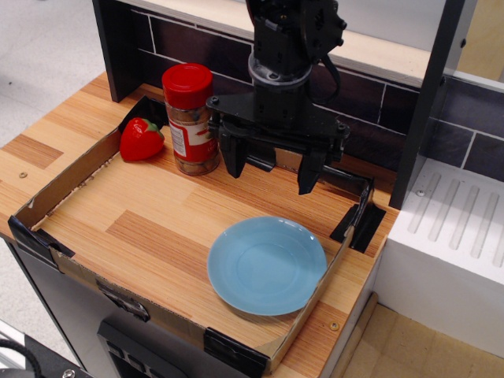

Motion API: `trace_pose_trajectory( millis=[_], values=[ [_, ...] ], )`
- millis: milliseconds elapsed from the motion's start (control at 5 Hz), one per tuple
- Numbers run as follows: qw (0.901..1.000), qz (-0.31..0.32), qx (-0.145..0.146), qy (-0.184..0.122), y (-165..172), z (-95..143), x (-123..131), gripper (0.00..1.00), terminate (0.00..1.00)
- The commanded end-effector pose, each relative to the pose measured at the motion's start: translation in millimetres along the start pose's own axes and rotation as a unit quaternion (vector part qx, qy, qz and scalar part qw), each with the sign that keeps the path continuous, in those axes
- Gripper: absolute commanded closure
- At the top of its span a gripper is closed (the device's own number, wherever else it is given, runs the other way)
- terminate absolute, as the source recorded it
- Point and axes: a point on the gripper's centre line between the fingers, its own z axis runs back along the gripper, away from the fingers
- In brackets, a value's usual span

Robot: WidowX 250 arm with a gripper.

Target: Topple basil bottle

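The basil bottle [191,118] stands upright at the back left of the wooden counter. It is a clear jar with a wide red lid, a red-and-white label and brownish contents. My black gripper [270,170] hangs just to its right, fingers pointing down and spread wide open, with nothing between them. The left finger [234,157] is close beside the bottle; I cannot tell if it touches it. The right finger [309,173] is farther right.
A small red strawberry-like toy [142,139] lies just left of the bottle. A light blue plate [267,265] sits at the front right. A low cardboard rim [59,189] borders the counter. A dark tiled wall [197,47] and a post [421,102] stand behind.
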Motion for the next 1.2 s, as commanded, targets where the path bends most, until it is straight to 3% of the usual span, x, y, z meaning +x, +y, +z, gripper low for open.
trace_pose_trajectory(
  millis=[0, 200, 600, 1000],
  values=[
    [1.0, 0.0, 0.0, 0.0, 0.0, 0.0, 0.0, 0.0, 0.0],
    [0.9987, 0.05, -0.013, -0.003, 22.4, 7.1, 8.2, 0.0, 0.0],
    [0.9903, 0.139, 0.004, -0.008, 64.9, 12.1, 34.1, 0.0, 0.0],
    [0.9828, 0.182, 0.009, -0.027, 78.2, 15.2, 45.7, 0.0, 0.0]
  ],
)
